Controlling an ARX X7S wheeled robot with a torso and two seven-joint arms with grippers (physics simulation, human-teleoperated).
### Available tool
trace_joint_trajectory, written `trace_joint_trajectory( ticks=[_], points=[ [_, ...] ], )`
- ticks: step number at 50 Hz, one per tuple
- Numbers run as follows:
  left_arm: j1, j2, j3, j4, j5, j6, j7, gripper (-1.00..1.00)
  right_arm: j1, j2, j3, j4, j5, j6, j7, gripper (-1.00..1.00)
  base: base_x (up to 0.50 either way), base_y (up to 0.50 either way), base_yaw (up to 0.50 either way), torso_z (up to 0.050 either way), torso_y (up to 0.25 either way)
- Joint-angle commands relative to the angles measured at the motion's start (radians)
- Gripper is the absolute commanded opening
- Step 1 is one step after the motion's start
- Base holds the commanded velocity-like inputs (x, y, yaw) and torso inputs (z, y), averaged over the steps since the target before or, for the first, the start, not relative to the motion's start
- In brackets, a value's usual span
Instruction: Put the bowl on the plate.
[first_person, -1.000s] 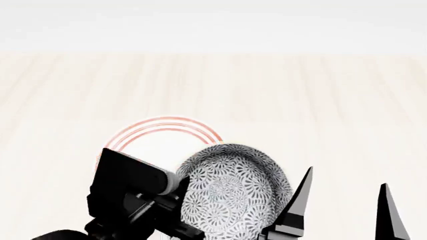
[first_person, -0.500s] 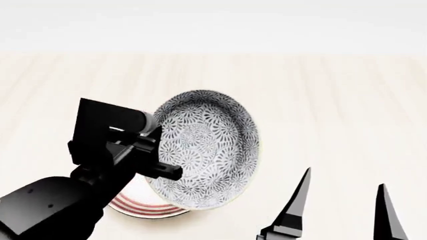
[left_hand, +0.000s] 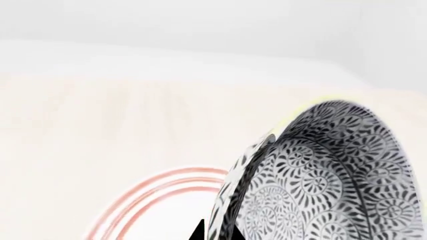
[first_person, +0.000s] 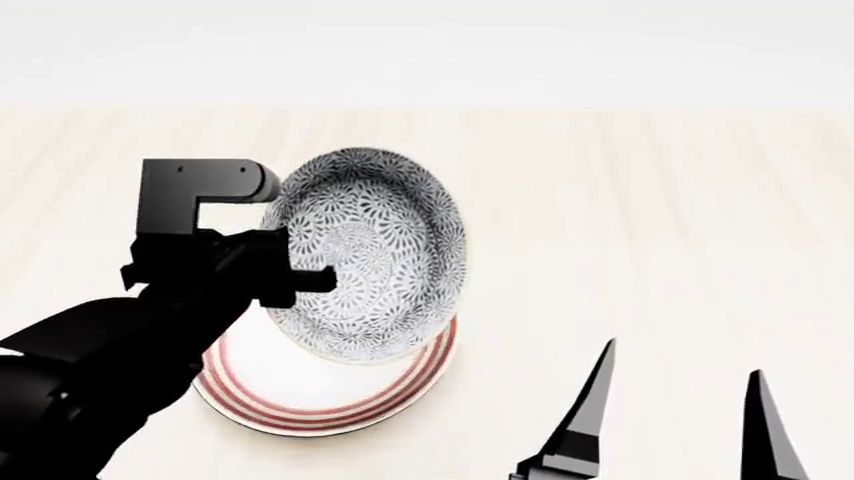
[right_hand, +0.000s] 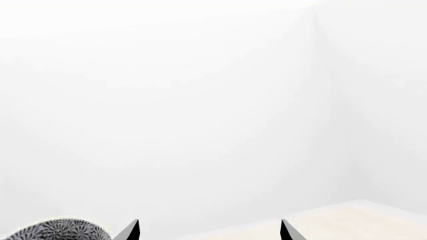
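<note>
The left gripper (first_person: 314, 282) is clamping the bowl (first_person: 363, 255) by its rim, holding it tilted on edge above the plate (first_person: 327, 395). The right gripper (first_person: 674, 420) is hanging wide apart, well right of the plate.

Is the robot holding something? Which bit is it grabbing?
Yes. The left gripper holds the bowl by its rim, tilted on edge above the plate. The right gripper is open and empty.

A pale wooden bench (first_person: 667, 200) with faint lengthwise grain stretches across the head view and ends at a straight far edge. Behind it rises a plain white wall (right_hand: 200, 100), where two flat surfaces meet in a corner.
</note>
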Motion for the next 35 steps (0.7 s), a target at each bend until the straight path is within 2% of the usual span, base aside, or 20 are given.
trace_joint_trajectory(
  ticks=[1,15,27,35],
  points=[
    [-0.094,0.068,-0.018,-0.23,0.059,0.09,0.036,-1.0,-0.001,-0.015,0.016,0.003,-0.016,-0.003,-0.023,1.0,0.0,0.0,0.0,0.0,0.0],
    [-0.19,0.124,0.016,-0.508,0.032,0.193,0.067,-1.0,-0.003,-0.011,0.01,0.007,-0.013,-0.007,-0.021,1.0,0.0,0.0,0.0,0.0,0.001],
    [-0.248,0.126,0.352,-0.678,-0.33,0.302,0.072,-1.0,-0.001,-0.007,0.006,0.009,-0.011,-0.008,-0.018,1.0,0.0,0.0,0.0,0.0,0.0],
    [-0.262,0.126,0.512,-0.715,-0.5,0.334,0.061,-1.0,-0.002,-0.005,0.003,0.012,-0.01,-0.01,-0.017,1.0,0.0,0.0,0.0,0.0,0.0]
  ],
)
